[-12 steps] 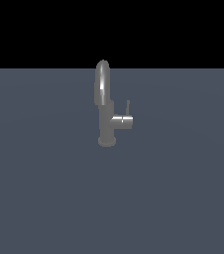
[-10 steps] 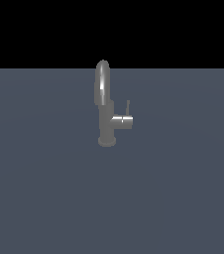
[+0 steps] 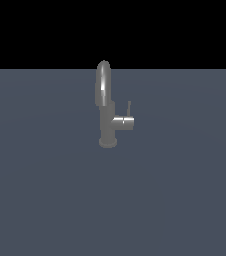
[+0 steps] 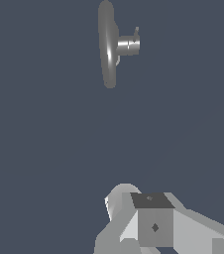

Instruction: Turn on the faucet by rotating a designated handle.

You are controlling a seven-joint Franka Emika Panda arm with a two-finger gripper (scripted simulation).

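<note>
The small grey metallic faucet (image 3: 107,120) stands alone on the flat slate-blue floor (image 3: 45,200), a little above the middle of the exterior view. Its vertical cylindrical body sits on a round base, and the tall arched gooseneck spout rises over it against the black backdrop. A short horizontal stub sticks out to the exterior view's right, and at its end the thin grey rod handle (image 3: 129,108) points straight up. No arm shows anywhere in that view.

Over to the wrist camera: we look down on the faucet (image 4: 109,44) from above, the spout a long shiny oval, the stub jutting sideways, the handle (image 4: 137,32) just a small nub at its tip. The pale grey blocky gripper (image 4: 151,225) shows only partly at the frame's edge, well apart from the faucet, with bare floor between them. Its fingertips are cut off, so I cannot tell whether it is spread or closed, and nothing is seen in its grasp
</note>
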